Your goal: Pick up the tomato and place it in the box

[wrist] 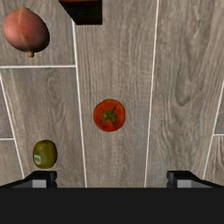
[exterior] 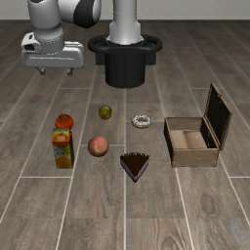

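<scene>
One tomato (wrist: 109, 115) sits roughly under the pincer (wrist: 112, 179), which is spread wide. Probably light, smooth and kinda squishy, so I'd squeeze gently across its round middle.

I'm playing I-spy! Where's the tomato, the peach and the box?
tomato (wrist: 109, 115), wrist view, middle of its top.
peach (wrist: 24, 31), wrist view, its middle.
box (exterior: 191, 156), exterior view, its front wall.
</scene>
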